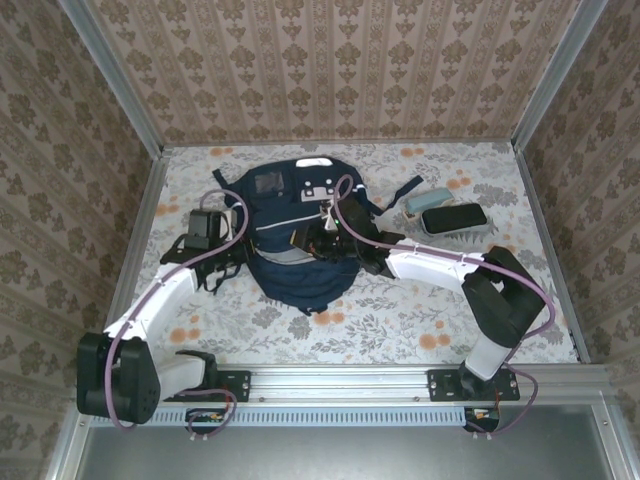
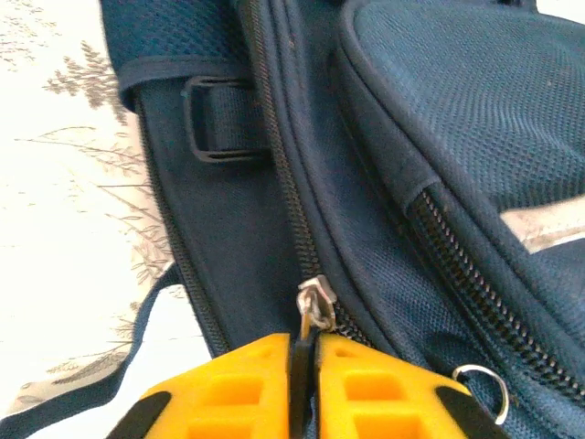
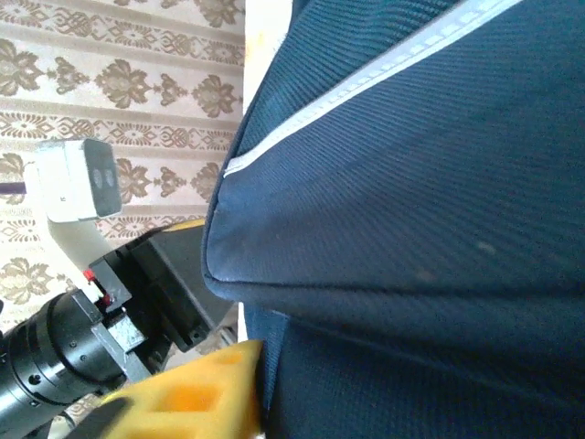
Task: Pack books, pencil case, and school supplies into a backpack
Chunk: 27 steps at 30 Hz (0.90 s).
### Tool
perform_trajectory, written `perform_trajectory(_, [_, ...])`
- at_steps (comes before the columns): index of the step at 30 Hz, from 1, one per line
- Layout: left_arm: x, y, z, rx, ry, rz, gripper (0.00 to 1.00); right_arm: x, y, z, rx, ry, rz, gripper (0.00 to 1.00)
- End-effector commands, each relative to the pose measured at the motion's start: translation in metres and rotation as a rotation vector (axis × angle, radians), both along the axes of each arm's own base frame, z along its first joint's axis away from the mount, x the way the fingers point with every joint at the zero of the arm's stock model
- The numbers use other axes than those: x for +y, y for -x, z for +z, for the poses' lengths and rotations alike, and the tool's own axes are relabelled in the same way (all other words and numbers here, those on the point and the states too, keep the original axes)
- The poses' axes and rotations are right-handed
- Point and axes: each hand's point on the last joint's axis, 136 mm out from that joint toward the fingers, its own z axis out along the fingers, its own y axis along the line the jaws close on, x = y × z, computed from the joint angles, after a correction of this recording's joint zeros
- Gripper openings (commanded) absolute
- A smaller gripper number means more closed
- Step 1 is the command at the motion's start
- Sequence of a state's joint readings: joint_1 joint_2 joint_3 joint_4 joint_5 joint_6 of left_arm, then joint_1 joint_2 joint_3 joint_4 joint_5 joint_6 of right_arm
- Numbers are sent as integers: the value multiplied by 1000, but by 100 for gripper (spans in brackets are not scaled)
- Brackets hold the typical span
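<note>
From above, the backpack (image 1: 300,275) lies on the tabletop (image 1: 400,320) under the right gripper (image 1: 325,240), the pencil case (image 1: 452,217) well to its right

Left wrist: the left gripper (image 2: 306,352) clamps its fingers on the zipper pull (image 2: 316,304); opening the backpack looks to be the step in hand, and next comes a steady pull along the zipper track (image 2: 281,174)

Right wrist: one of the fingers (image 3: 196,398) sits beside the fabric; I cannot tell if they grip

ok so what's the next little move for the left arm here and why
Probably slide the zipper pull along its track to open the backpack. The left gripper is shut on the pull's tab, and the right gripper sits against the backpack's fabric, seemingly bracing it, so a gentle pull looks set up.
</note>
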<state>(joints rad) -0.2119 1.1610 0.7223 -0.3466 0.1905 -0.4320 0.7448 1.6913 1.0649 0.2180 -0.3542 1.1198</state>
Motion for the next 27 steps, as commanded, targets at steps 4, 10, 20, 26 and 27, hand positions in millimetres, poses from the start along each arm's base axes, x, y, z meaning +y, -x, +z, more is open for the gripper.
perform_trajectory(4, [28,12,16,1,-52,110,51,-44,22,13,-59,160,2,69])
perform_trajectory(10, [29,24,36,-29,-41,105,70,-146,32,15,-144,445,-198,85])
perform_trajectory(20, [18,24,59,-113,12,56,93,-318,-1,-16,0,751,-665,90])
perform_trajectory(26, [16,24,62,-129,16,39,98,-364,-42,-52,187,721,-771,97])
perform_trajectory(27, [16,24,63,-128,19,37,99,-370,-48,-57,208,729,-788,97])
